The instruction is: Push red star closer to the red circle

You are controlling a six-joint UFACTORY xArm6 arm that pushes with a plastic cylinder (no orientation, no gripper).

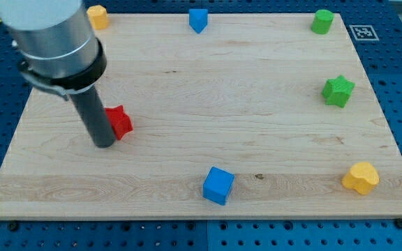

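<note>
The red star lies on the wooden board at the view's left, about mid-height. My tip stands right against the star's left side, slightly below it, and the rod hides part of the star. No red circle shows in this view; the arm's body covers the board's top left part.
A yellow block sits at the top left, a blue block at top centre, a green block at top right. A green star is at the right, a yellow heart-like block at bottom right, a blue cube at bottom centre.
</note>
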